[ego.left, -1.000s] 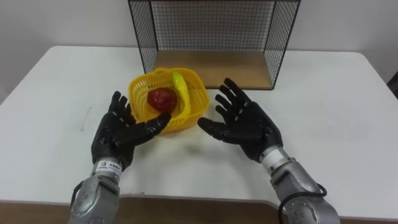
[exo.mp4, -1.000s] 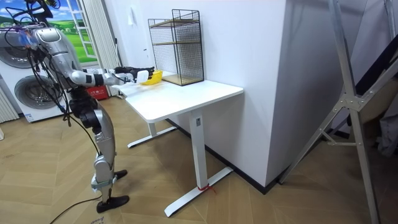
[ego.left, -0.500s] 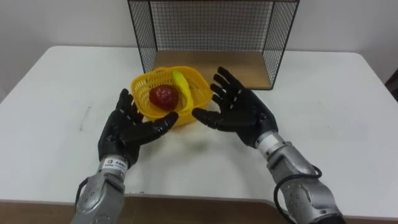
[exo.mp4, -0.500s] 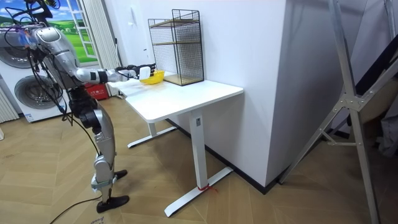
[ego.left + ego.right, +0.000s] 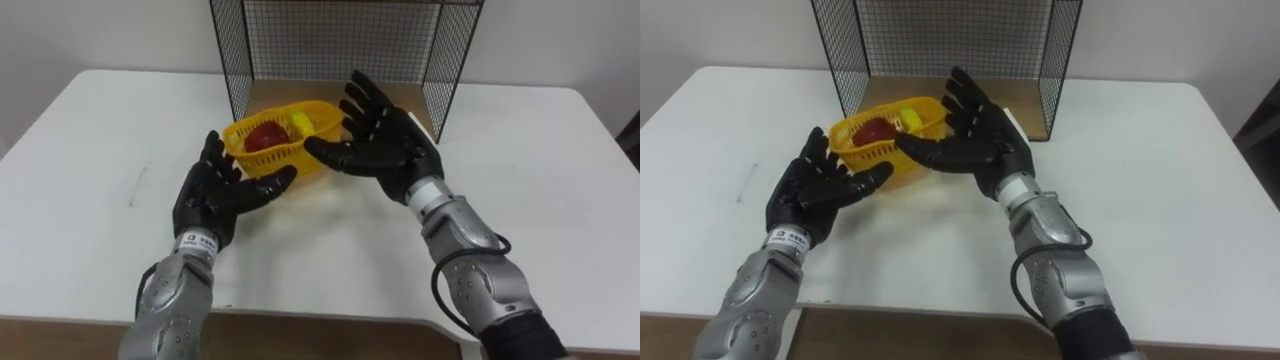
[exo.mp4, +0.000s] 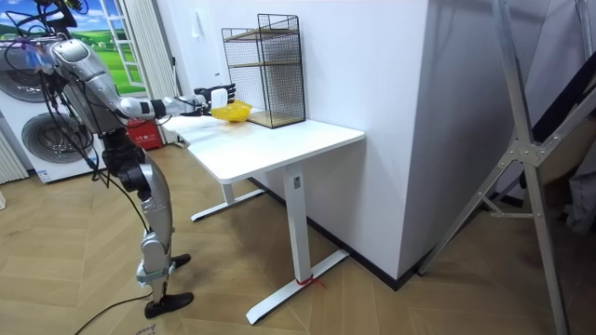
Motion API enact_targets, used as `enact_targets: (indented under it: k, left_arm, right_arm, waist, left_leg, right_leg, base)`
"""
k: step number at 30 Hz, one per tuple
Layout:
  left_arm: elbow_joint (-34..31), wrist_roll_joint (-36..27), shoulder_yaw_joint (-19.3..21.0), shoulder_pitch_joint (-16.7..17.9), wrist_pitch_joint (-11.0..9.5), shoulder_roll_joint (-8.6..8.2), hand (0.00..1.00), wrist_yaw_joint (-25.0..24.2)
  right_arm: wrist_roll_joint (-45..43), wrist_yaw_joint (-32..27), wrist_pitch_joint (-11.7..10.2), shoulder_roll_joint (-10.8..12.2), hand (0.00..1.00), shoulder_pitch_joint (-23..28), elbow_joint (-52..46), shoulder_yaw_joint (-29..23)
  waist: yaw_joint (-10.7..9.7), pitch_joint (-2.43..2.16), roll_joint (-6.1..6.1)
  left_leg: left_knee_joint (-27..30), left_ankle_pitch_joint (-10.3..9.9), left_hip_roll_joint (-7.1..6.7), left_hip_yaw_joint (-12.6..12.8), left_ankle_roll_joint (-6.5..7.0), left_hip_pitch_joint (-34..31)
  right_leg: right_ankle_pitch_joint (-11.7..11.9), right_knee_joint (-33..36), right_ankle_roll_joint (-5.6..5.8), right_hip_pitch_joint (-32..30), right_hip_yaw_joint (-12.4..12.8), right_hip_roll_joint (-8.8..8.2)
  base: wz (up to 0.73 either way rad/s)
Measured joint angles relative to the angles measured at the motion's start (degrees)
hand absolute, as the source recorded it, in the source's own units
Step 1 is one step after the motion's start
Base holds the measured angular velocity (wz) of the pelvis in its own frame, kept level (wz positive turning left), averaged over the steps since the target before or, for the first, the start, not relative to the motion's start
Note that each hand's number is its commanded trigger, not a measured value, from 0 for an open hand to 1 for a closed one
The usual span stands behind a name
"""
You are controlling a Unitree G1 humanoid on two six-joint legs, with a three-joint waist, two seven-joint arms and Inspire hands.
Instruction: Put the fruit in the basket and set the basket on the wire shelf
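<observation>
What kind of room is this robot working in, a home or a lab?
Probably a lab room dressed up as a home: a white front-loading washing machine, a wood-plank floor, and a white table bearing a black wire shelf.

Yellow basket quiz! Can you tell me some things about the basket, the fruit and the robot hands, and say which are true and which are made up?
1. A red fruit lies in the yellow basket. True.
2. The basket stands inside the wire shelf. False: it is in front of the shelf, between the left robot hand and the right robot hand.
3. Both robot hands have their fingers spread open. True.
4. The table is black. False: it is white.
</observation>
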Motion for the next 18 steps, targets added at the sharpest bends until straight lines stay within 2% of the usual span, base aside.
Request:
enact_targets:
  k: [5, 10, 18]
  left_arm:
    - [0.19, 0.02, 0.01, -0.01, 0.20, -0.13, 0.00, 0.11]
    - [0.95, 0.00, 0.04, -0.07, 1.49, -0.28, 0.00, 0.11]
    - [0.97, 0.18, 0.00, -0.11, 1.50, 0.19, 0.00, 0.10]
  right_arm:
    - [-1.73, 0.00, 0.03, 0.00, 0.00, 0.00, 0.25, 0.25]
    - [-1.71, -0.01, 0.75, 0.01, 0.00, 0.00, 0.68, 0.21]
    - [-3.49, 0.00, 0.77, -0.01, 0.00, 0.43, 0.73, 1.66]
  waist:
    - [-0.07, 0.05, -0.25]
    - [-0.12, 0.00, -0.52]
    - [-1.39, 0.04, -0.39]
  left_leg:
    - [0.03, 0.00, 0.00, 0.00, 0.00, -0.03]
    - [0.26, 0.00, 0.04, 0.01, 0.00, -0.06]
    - [0.68, -0.01, 0.09, 0.00, 0.00, -0.12]
  right_leg:
    - [0.00, 0.00, 0.00, -0.03, 0.05, 0.00]
    - [0.00, 0.07, 0.00, 0.04, 0.08, 0.01]
    - [0.04, 0.07, -0.06, 0.49, 0.14, 0.08]
  base:
    - [0.00]
    - [0.00]
    - [0.00]
